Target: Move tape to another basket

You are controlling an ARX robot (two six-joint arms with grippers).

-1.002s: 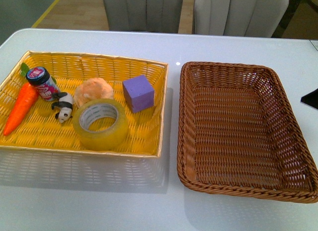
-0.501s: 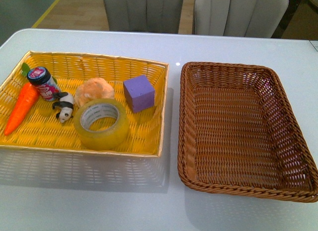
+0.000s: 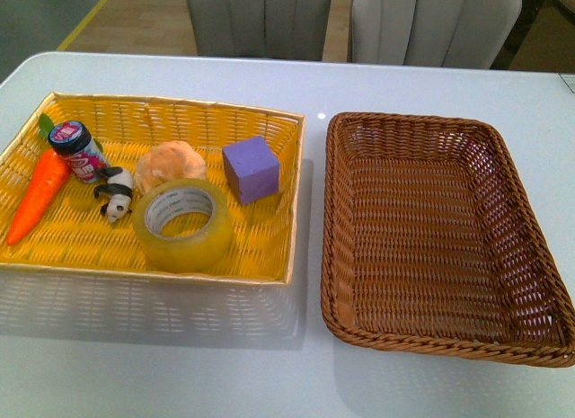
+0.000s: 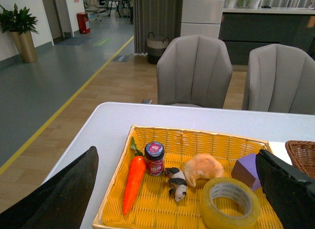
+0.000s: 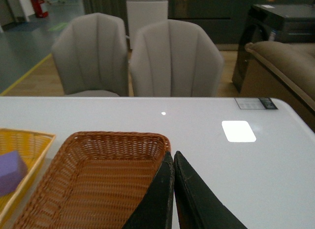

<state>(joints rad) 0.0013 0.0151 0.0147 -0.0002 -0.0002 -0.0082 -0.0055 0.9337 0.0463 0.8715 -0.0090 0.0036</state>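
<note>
The tape (image 3: 182,245) lies flat in the yellow basket (image 3: 297,180), near its front wall, and the left wrist view shows the tape (image 4: 209,214) too. To the right of the yellow one stands the brown wicker basket (image 3: 422,247), with nothing in it. Neither arm shows in the front view. My left gripper (image 4: 177,154) is open and hovers above and short of the yellow basket, apart from the tape. My right gripper (image 5: 172,153) is shut on nothing, above and short of the far right corner of the brown basket (image 5: 98,184).
Sharing the yellow basket with the tape are an orange carrot (image 3: 38,195), a small jar (image 3: 77,150), a panda figure (image 3: 115,193), a tan croissant toy (image 3: 168,163) and a purple cube (image 3: 251,168). Two grey chairs (image 3: 260,21) stand behind the white table (image 3: 180,364).
A dark shape at the right edge of the front view a moment ago has gone out of view. The objects have not moved.
</note>
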